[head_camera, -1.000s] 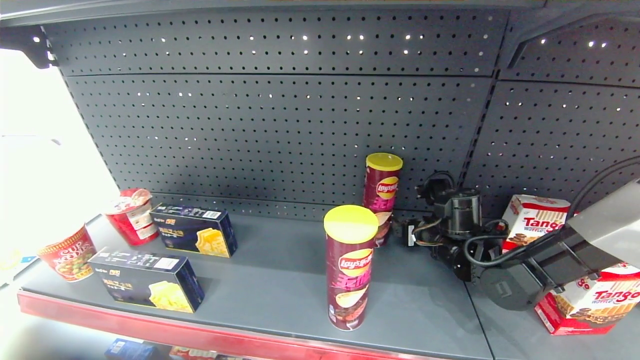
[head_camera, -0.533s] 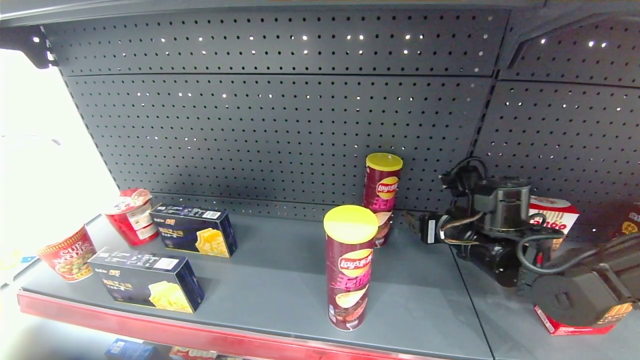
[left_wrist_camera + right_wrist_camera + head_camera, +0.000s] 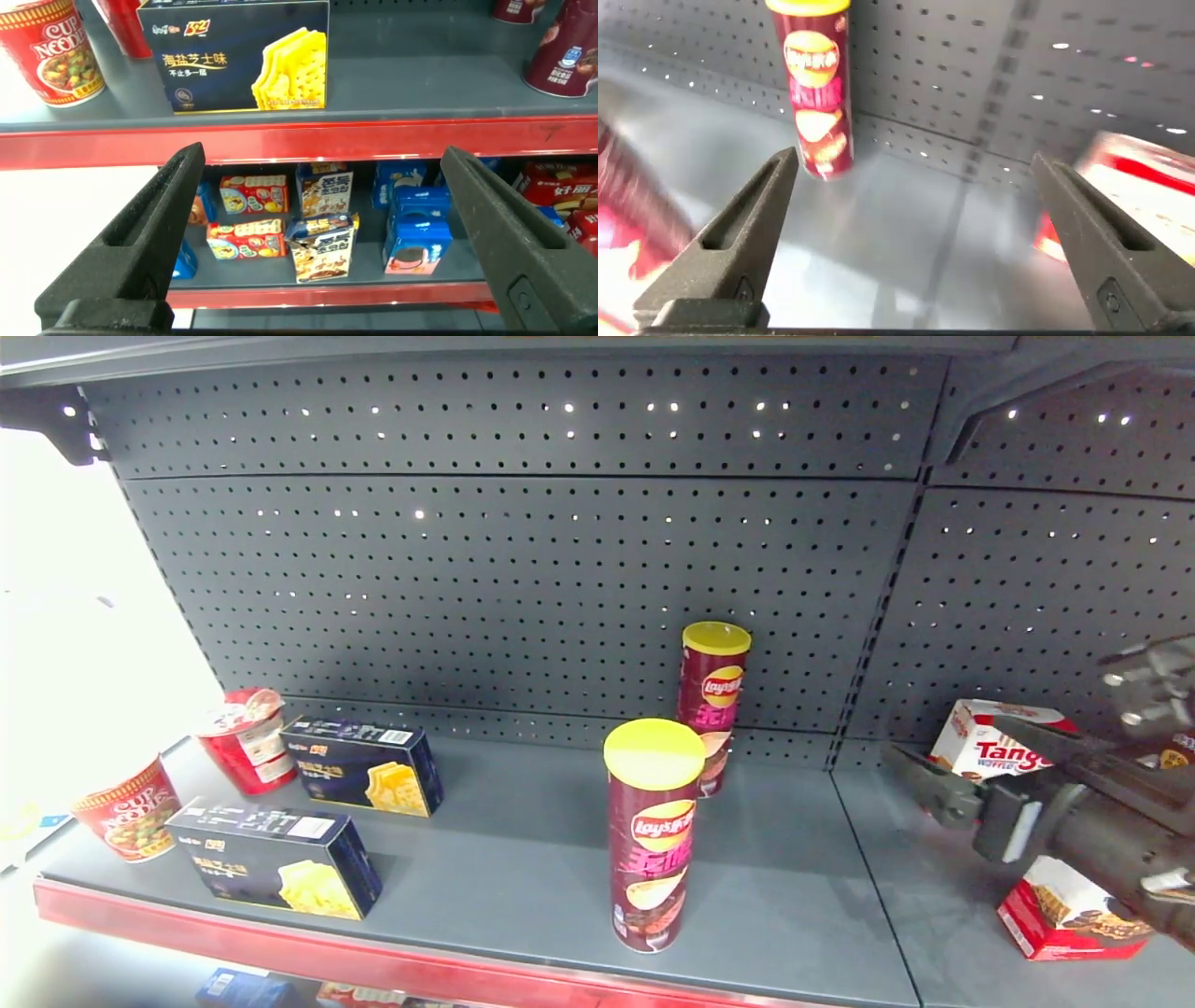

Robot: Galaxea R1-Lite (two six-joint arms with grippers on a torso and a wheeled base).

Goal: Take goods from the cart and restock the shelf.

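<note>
The left end effector (image 3: 322, 154) has matte black, wedge-shaped fingers (image 3: 140, 233).

A dark grey perforated back panel (image 3: 523, 569) rises behind a grey shelf (image 3: 523, 840) edged with a red front strip (image 3: 280, 943), pinpricks of light showing through some of its holes. An upright post (image 3: 887, 588) splits the panel into two bays (a black bracket (image 3: 51, 415) juts out at top left), while strong white light (image 3: 65, 569) floods past the unit's left end. A lower shelf (image 3: 369, 280) sits beneath the red strip.

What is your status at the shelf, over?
Left end effector open, empty. Right end effector open, empty, above shelf beside wafer boxes. Front chip can, rear chip can upright.
</note>
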